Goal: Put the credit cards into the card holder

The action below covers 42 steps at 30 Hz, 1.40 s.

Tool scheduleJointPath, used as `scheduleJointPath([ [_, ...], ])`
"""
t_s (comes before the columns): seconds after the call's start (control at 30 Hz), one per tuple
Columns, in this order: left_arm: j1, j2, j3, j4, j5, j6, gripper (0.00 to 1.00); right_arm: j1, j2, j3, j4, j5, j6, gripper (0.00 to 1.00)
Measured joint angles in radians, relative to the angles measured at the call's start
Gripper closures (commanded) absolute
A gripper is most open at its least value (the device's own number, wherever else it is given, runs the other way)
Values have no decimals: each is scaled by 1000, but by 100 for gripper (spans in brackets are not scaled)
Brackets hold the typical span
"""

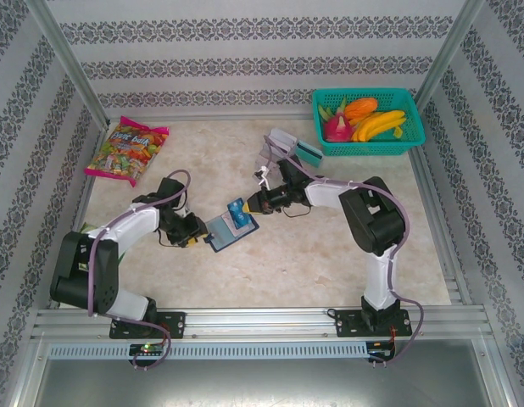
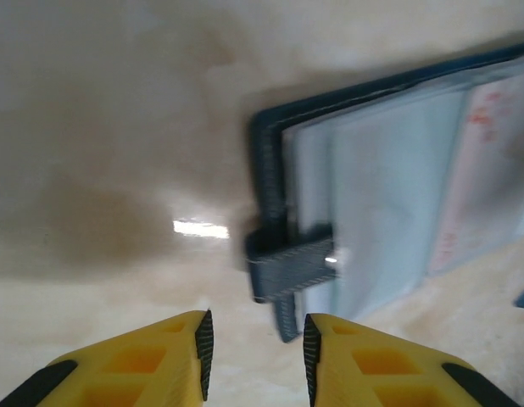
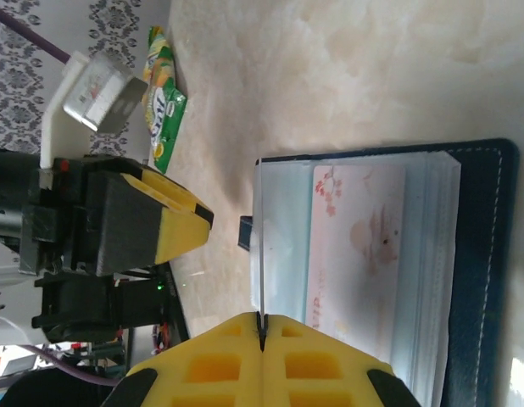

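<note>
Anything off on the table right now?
Nothing spilled or damaged. The open dark navy folding card holder lies skewed to the table edges. The shut right gripper holds a blue plastic card on edge over its clear sleeves, not yet inserted. The left gripper is open beside the snap tab.

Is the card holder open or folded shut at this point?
Open: the card holder lies spread flat, clear sleeves exposed, snap tab unfastened at its edge.

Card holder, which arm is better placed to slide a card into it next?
Right. The right end effector is shut on a blue card, seen edge-on, at the open card holder. The left end effector stands open and empty beside the holder's snap tab.
</note>
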Motion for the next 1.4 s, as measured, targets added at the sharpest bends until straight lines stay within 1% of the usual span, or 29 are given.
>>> scheduleJointPath([
  [0.17,0,70,-14,1,-13,0,65,6,48,44,-22,8,-19,96],
  [0.33,1,75,-11,0,-13,0,65,9,89,81,-33,13,-30,96],
  [0.6,1,86,-5,-5,-13,0,66,39,126,87,-35,12,-30,96],
  [1.13,1,109,18,-28,-13,0,66,52,138,87,-36,-17,-18,97],
  [1.4,1,123,34,-43,-13,0,66,50,138,77,-64,-25,6,97],
])
